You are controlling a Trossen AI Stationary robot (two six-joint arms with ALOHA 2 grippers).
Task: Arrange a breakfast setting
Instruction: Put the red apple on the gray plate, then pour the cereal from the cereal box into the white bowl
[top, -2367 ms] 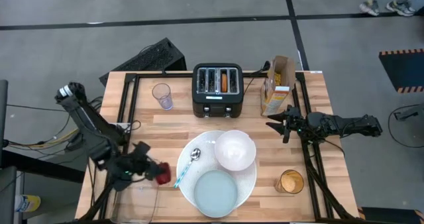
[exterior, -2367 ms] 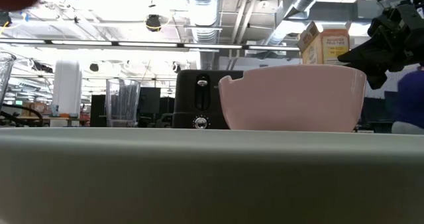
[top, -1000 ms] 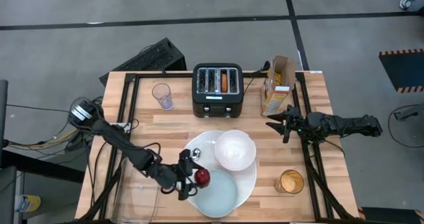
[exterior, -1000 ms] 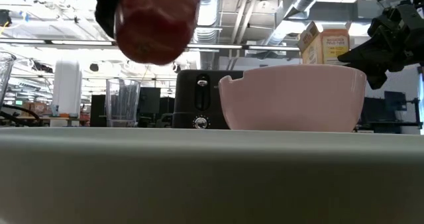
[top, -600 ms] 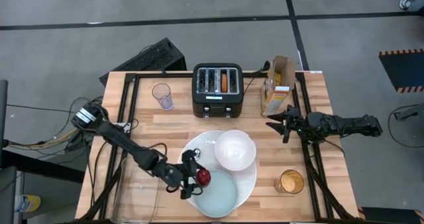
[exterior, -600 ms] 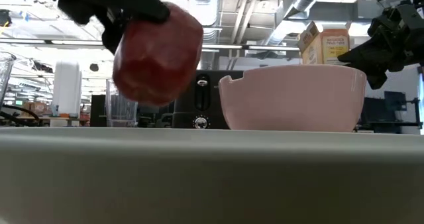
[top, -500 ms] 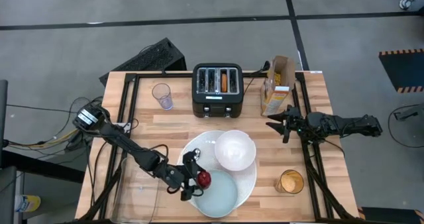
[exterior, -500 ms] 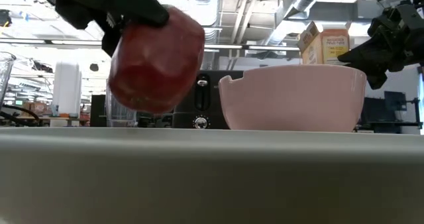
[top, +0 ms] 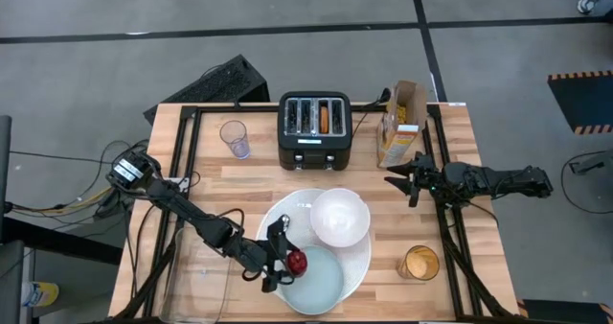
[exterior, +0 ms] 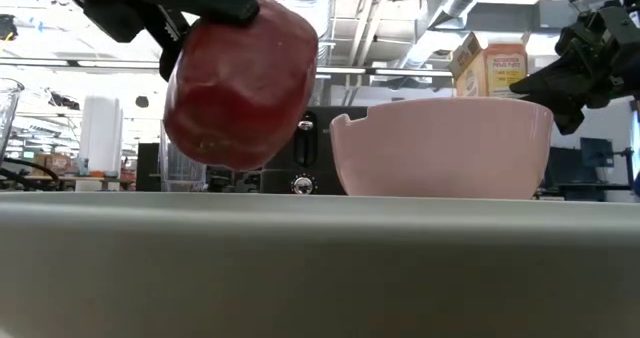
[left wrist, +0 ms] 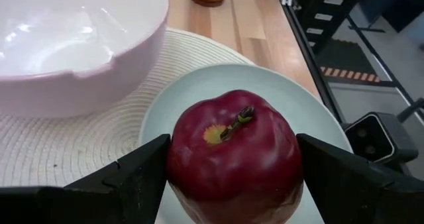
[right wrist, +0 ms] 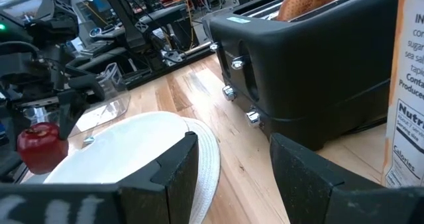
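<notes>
Over the far left rim of the small pale-blue plate (top: 314, 278), the left claw (top: 279, 264) has its 2 fingers against the sides of the small red apple (top: 296, 261), stem up, just above the plate surface. Behind it on the large round white placemat (top: 359, 257) sits the white bowl (top: 339, 217). Farther right, the right claw (top: 410, 179) hangs half open and holds nothing, above the wooden table (top: 239, 175) near the yellow cereal box (top: 402, 121).
</notes>
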